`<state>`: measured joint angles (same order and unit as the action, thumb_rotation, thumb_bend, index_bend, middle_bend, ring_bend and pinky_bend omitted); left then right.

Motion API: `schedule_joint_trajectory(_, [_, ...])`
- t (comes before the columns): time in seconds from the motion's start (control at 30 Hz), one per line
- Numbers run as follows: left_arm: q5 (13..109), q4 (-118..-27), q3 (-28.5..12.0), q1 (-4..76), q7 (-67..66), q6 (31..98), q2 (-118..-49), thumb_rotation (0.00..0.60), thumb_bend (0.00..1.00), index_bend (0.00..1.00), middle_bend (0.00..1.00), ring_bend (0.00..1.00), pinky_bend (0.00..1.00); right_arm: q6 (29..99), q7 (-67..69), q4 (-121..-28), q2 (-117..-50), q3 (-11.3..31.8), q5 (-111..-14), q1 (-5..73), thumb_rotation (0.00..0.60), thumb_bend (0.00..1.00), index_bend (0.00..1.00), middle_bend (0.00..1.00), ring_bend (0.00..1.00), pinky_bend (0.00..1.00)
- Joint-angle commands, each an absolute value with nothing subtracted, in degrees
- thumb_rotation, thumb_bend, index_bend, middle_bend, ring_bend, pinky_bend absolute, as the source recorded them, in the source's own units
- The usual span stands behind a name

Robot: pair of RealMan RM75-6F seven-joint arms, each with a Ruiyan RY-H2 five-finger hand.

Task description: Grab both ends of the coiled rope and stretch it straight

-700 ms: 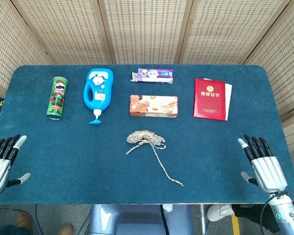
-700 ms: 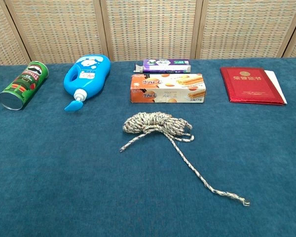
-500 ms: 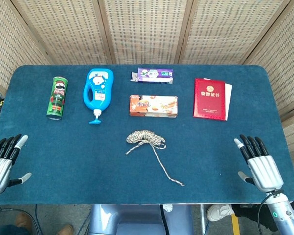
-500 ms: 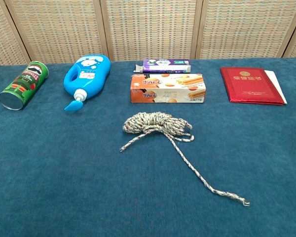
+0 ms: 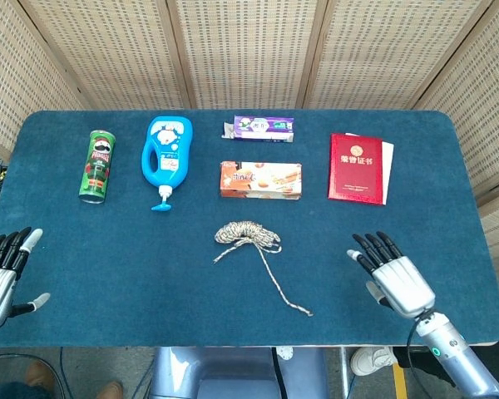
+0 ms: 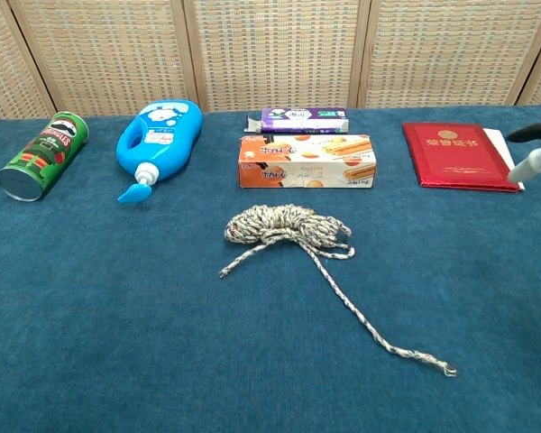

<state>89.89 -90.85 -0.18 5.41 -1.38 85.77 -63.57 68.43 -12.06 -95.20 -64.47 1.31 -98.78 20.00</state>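
Observation:
A beige-and-grey braided rope [image 5: 248, 233] [image 6: 285, 225] lies coiled at the table's middle. One short end [image 5: 217, 259] [image 6: 225, 271] points front-left; a long tail runs to a frayed end [image 5: 306, 312] [image 6: 446, 368] near the front edge. My right hand [image 5: 393, 271] hovers open, fingers spread, to the right of the tail; only its fingertips [image 6: 534, 155] show at the chest view's right edge. Open too, my left hand [image 5: 3, 268] sits at the table's front-left corner, far from the rope.
Along the back lie a green chip can [image 5: 96, 165], a blue bottle [image 5: 165, 156], a purple packet [image 5: 264, 127], an orange biscuit box [image 5: 260, 179] and a red booklet [image 5: 356, 168]. Blue cloth [image 5: 133, 274] covers the table; wicker screens stand behind.
My right hand has moved left and inward over the table toward the rope's tail, and its fingertips now enter the chest view. The left hand has barely shifted. The rope is unmoved.

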Motion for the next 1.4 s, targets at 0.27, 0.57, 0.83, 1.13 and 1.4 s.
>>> schedule_joint_trajectory(0.27, [88.9,-91.5,-0.5,5.1,-2.0,85.8,-63.2,0.6,0.0,0.0,0.0,0.0,0.0,56.0,-13.8,-96.8,-68.0,3.6,-100.9,31.1,0.6,0.77,0.33,0.0,0.0,0.0])
schedule_joint_trajectory(0.57, [88.2,-93.1,-0.6,5.3,-3.9,85.1,-63.0,0.6,0.0,0.0,0.0,0.0,0.0,45.6,-17.5,-96.7,-71.9,1.8,-102.9,39.2,0.6,0.79,0.36,0.0,0.0,0.0])
schedule_joint_trajectory(0.83, [87.8,-93.5,-0.6,5.5,-4.6,84.5,-63.3,0.6,0.0,0.0,0.0,0.0,0.0,44.3,-20.2,-95.3,-74.1,-0.6,-101.8,39.7,0.6,0.79,0.37,0.0,0.0,0.0])
schedule_joint_trajectory(1.13, [87.6,-93.8,-0.6,5.7,-5.7,84.0,-63.8,0.6,0.0,0.0,0.0,0.0,0.0,44.2,-21.3,-93.5,-75.3,-3.4,-101.0,39.0,0.6,0.79,0.38,0.0,0.0,0.0])
schedule_joint_trajectory(1.4, [87.6,-94.0,-0.5,5.9,-6.4,83.6,-64.2,0.6,0.0,0.0,0.0,0.0,0.0,44.8,-22.5,-92.8,-75.9,-5.5,-100.8,38.0,0.6,0.79,0.39,0.0,0.0,0.0])
